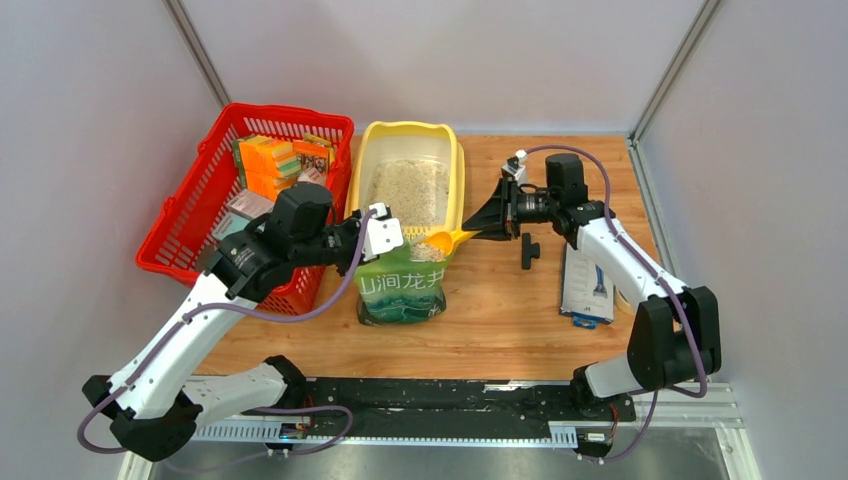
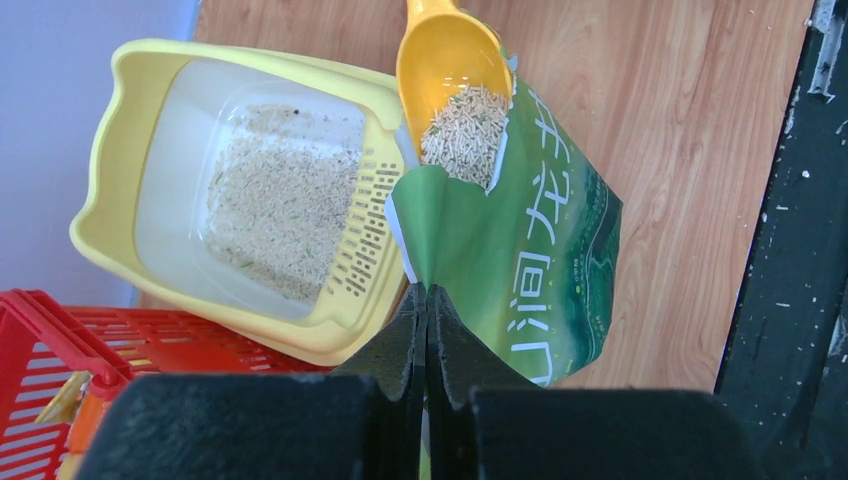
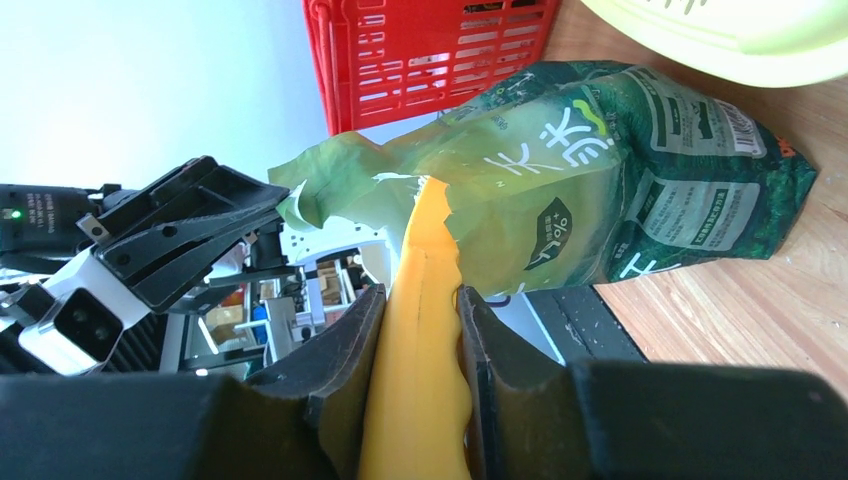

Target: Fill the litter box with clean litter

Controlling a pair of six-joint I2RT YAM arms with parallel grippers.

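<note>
1. Left wrist view: the left gripper [image 2: 427, 300] pinches the green pouch [image 2: 530, 270] by its top edge, keeping the mouth open just beside the litter box [image 2: 100, 170].
2. The right gripper [image 3: 420, 300] clasps the yellow scoop [image 2: 450, 60], loaded with clean litter [image 2: 462, 130], likely bound for the box.
3. Count: one partly filled box, one pouch, one scoop, one red basket [image 1: 200, 200].

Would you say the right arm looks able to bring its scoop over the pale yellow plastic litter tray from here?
Probably yes: the right claw grips the orange-yellow plastic scoop, loaded at the green printed pouch, right beside the litter tray, with nothing between.
</note>
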